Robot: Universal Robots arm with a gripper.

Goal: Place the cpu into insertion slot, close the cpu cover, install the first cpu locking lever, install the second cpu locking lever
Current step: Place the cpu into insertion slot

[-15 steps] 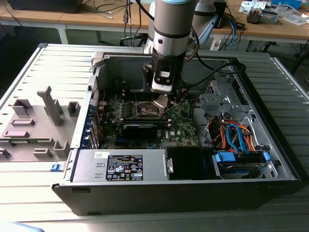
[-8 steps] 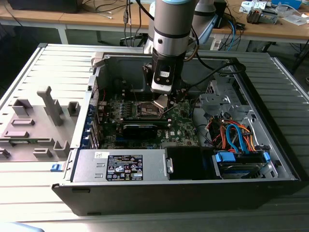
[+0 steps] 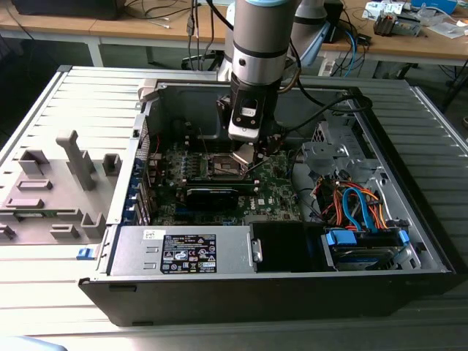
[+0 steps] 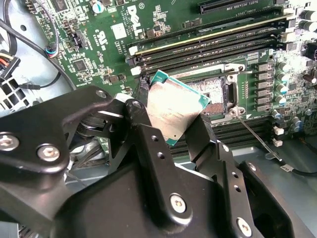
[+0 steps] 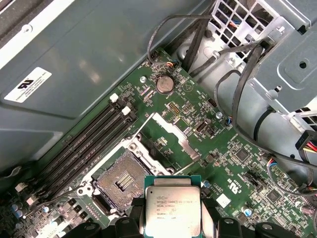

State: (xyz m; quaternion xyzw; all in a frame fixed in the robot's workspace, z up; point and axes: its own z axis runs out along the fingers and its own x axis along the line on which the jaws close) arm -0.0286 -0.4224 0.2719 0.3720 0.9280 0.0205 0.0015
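Note:
My gripper (image 4: 173,124) is shut on the cpu (image 4: 174,105), a square chip with a silver top and green edge, held by two opposite edges between black fingers (image 4: 144,119). In the first wrist view the cpu (image 5: 172,208) hangs above the motherboard, just beside the insertion slot (image 5: 121,181), whose dark contact field is bare. The cpu cover (image 5: 171,135) stands swung up at the slot's far side. A thin locking lever (image 4: 253,135) is released and sticks out from the slot. In the exterior view the gripper (image 3: 247,157) hovers low over the slot (image 3: 221,167) inside the case.
Long black memory slots (image 5: 86,144) run along both sides of the socket. A power supply (image 3: 183,252) fills the case's front, drive bays with orange and blue cables (image 3: 358,205) lie at the exterior view's right, and a grey fixture (image 3: 55,190) stands outside the case.

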